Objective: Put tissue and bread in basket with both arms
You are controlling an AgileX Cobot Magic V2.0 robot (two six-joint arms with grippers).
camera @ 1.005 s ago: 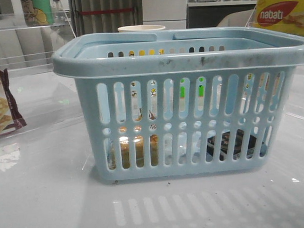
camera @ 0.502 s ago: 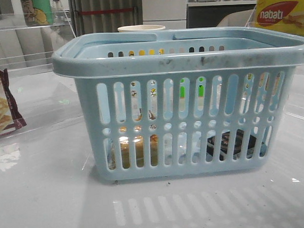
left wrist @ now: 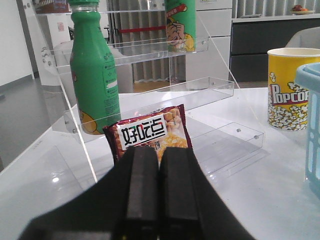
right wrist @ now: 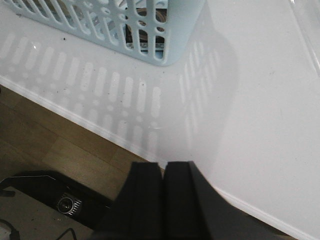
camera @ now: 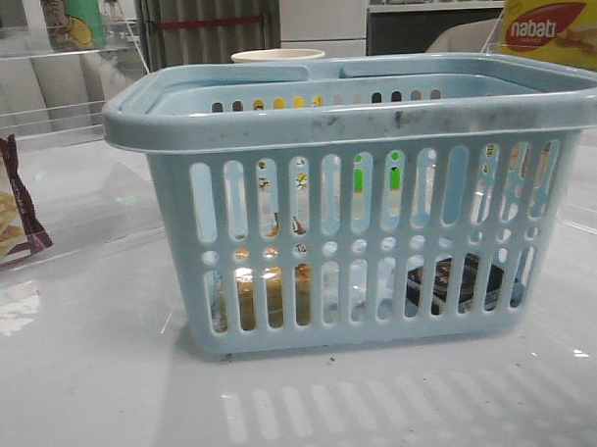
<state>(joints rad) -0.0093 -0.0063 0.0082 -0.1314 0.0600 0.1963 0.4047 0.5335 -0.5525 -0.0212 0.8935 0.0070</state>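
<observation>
The light-blue basket (camera: pixel 356 197) stands in the middle of the table in the front view. Through its lower slots I see golden-brown bread (camera: pixel 272 293) at the left and the dark tissue pack (camera: pixel 457 282) at the right, both lying inside. A corner of the basket (right wrist: pixel 160 25) with the dark pack (right wrist: pixel 145 35) behind its slots shows in the right wrist view. My left gripper (left wrist: pixel 159 150) is shut and empty, away from the basket (left wrist: pixel 311 120). My right gripper (right wrist: pixel 164 165) is shut and empty over the table's front edge. Neither gripper shows in the front view.
A maroon-edged cracker packet (left wrist: pixel 150 131) (camera: pixel 6 209) lies left of the basket by a clear acrylic shelf (left wrist: pixel 150 50) holding a green bottle (left wrist: pixel 94 85). A yellow popcorn cup (left wrist: pixel 289 87) stands behind the basket. A nabati box (camera: pixel 555 28) sits at the back right.
The cracker packet at the left edge has not moved. The basket and its contents have not moved.
</observation>
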